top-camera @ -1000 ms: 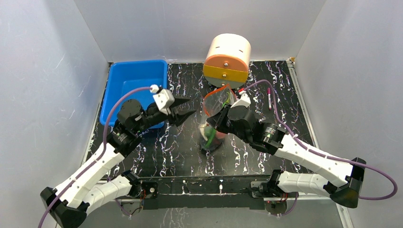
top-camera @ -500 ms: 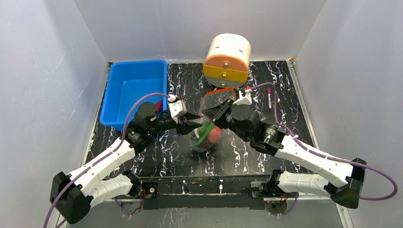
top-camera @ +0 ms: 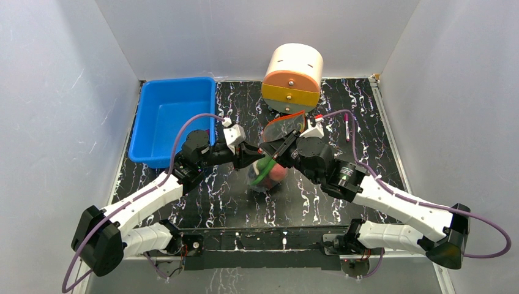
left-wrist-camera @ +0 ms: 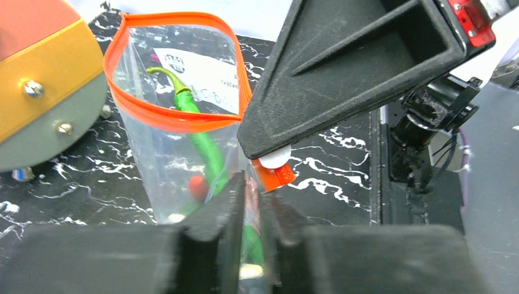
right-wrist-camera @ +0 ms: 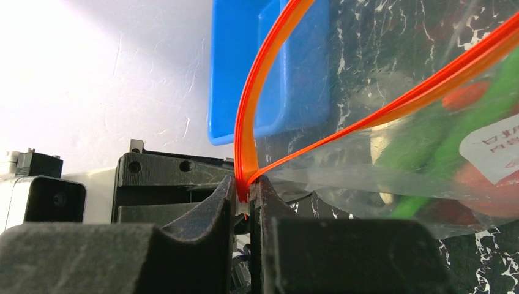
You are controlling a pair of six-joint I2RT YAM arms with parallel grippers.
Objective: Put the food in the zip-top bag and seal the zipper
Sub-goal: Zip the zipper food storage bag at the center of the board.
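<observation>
The zip-top bag [top-camera: 283, 127] hangs tilted over the table's middle with its mouth open in a loop. My right gripper [top-camera: 276, 149] is shut on the end of the zipper [right-wrist-camera: 257, 104], pinching the orange-red strip at its corner [right-wrist-camera: 246, 193]. My left gripper [top-camera: 256, 158] has closed on the bag's clear side just below that corner [left-wrist-camera: 254, 202], with film between the jaws. Food lies inside: a green pepper [left-wrist-camera: 202, 138], a red chili [left-wrist-camera: 197, 187] and a pink-red fruit [top-camera: 276, 174]. The zipper [left-wrist-camera: 174, 119] gapes wide.
A blue bin [top-camera: 171, 119] stands at the back left. A round cream and orange drawer unit [top-camera: 292, 76] sits right behind the bag. A pink pen [top-camera: 347, 128] lies at the back right. White walls close in three sides.
My left arm came down and a little right to the bag and its jaws closed on the bag's side. The right gripper kept its grip and the bag stayed about where it was.
</observation>
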